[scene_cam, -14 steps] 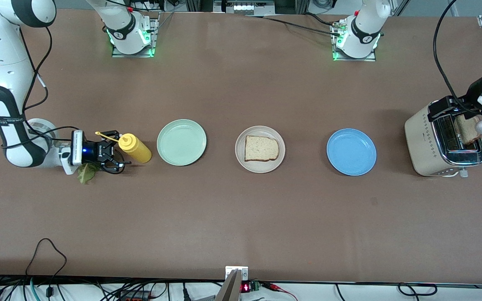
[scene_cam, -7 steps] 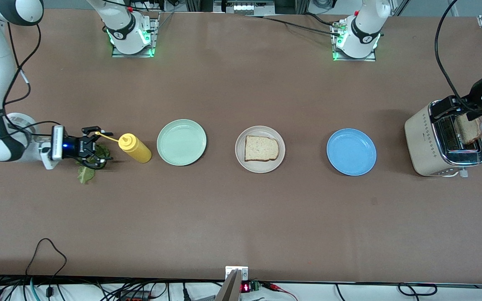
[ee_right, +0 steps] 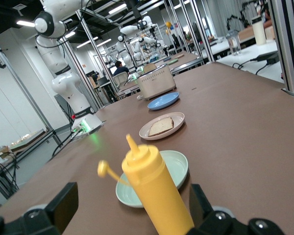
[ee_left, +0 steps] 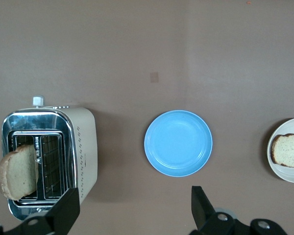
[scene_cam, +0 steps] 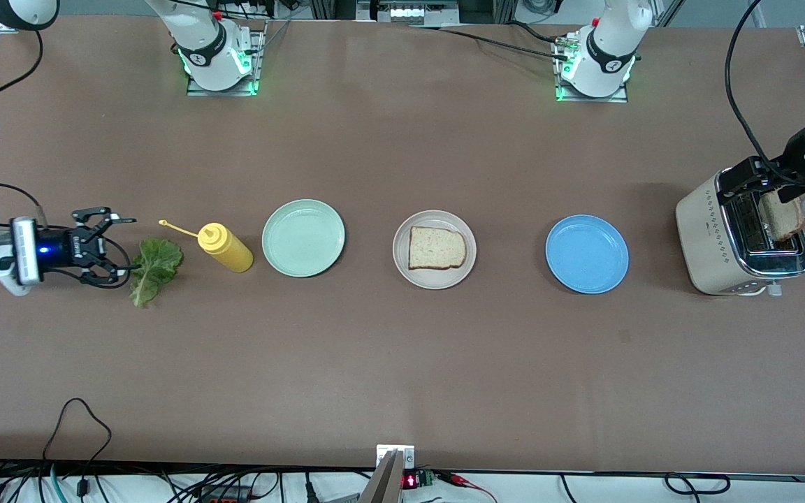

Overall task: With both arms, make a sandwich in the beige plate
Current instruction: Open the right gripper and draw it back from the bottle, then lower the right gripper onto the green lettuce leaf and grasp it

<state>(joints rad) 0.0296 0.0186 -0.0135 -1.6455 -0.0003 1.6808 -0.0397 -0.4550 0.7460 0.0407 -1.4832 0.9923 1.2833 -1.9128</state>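
My right gripper (scene_cam: 117,246) has pulled back toward the right arm's end of the tabletop. A second ago it was right up by the yellow squeeze bottle (scene_cam: 226,247), over the lettuce leaf (scene_cam: 153,266). Now it sits beside the leaf with its fingers spread wide and nothing in them. The whole leaf shows now. It lies flat on the tabletop between my right gripper and the bottle. Its long way runs slanted, with the narrow stem end pointing toward the front camera edge and the wide end up near the bottle's loose cap.

My left gripper (ee_left: 132,215) is up over the toaster (scene_cam: 738,237) at the left arm's end of the tabletop. It has barely moved. Its fingers are wide apart and hold nothing. A toast slice (scene_cam: 782,216) sticks up out of the toaster slot, leaning a little.

The beige plate (scene_cam: 434,274) sits in the middle of the tabletop, between the mint green plate (scene_cam: 303,237) and the blue plate (scene_cam: 587,253). It has not moved. One bread slice (scene_cam: 436,248) lies flat on it. The slice's rounded top points toward the left arm's end, and its flat bottom edge faces the right arm's end. No lettuce or second slice is on it yet.
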